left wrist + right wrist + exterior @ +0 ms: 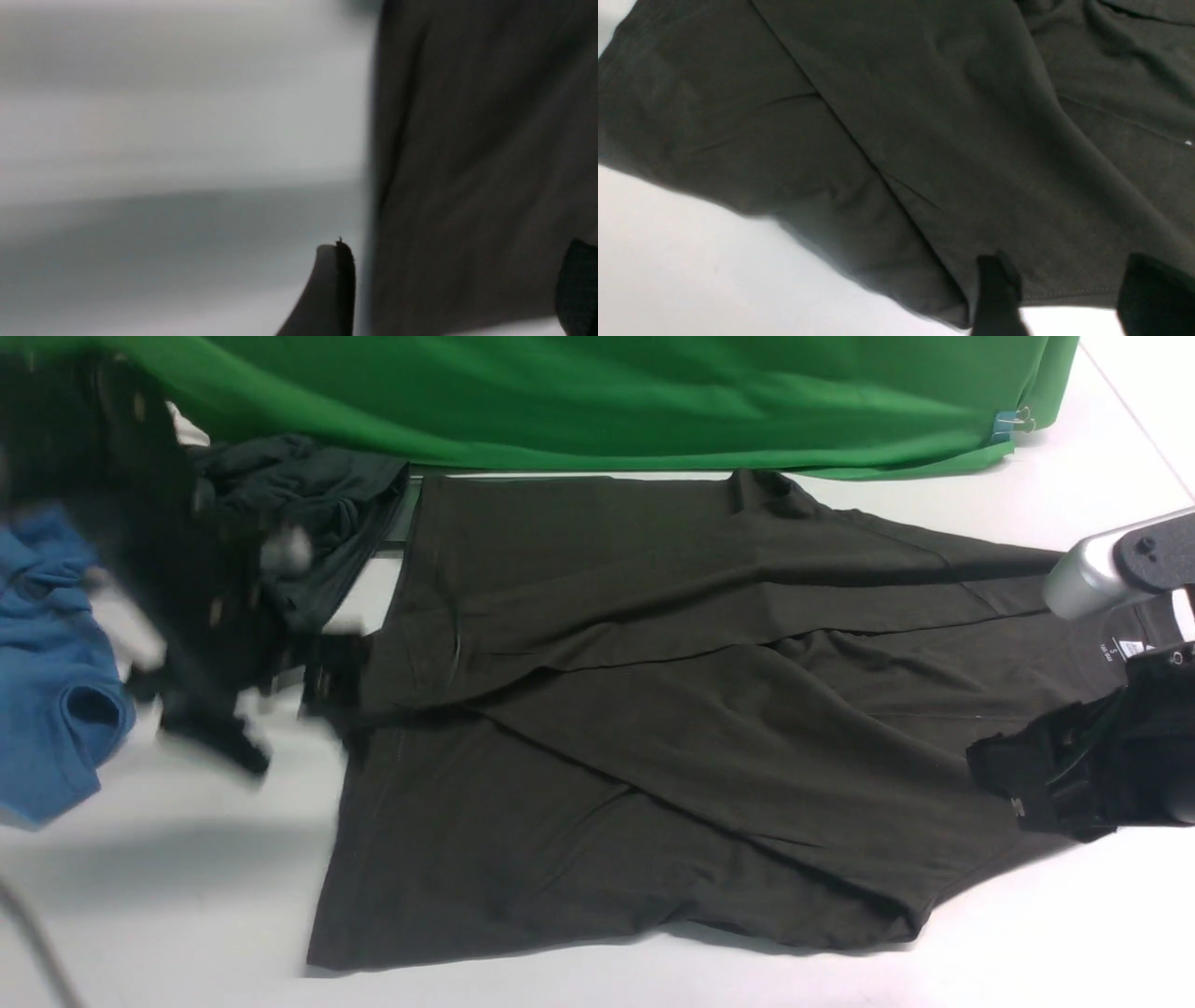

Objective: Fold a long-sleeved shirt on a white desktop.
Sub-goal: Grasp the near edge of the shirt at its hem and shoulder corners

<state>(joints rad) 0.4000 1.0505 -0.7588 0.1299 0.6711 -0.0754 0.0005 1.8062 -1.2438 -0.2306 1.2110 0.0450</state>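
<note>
The long-sleeved shirt [653, 728] lies flat on the white desktop [187, 896], dark olive-brown, with both sleeves folded across its body and its white neck label [1125, 649] at the right. My left gripper [322, 686] is motion-blurred at the shirt's left edge. In the left wrist view its fingers [338, 289] stand wide apart over the shirt [467, 163], so the gripper [460, 284] is open. At the shirt's right end my right gripper [1004, 784] is also open, and its fingers [994, 294] hover well above the cloth.
A charcoal-grey garment [308, 513] and a blue shirt [47, 681] lie bunched at the left, behind my left arm. A green cloth backdrop [607, 401] hangs along the far edge. Bare white tabletop runs along the near side and far right.
</note>
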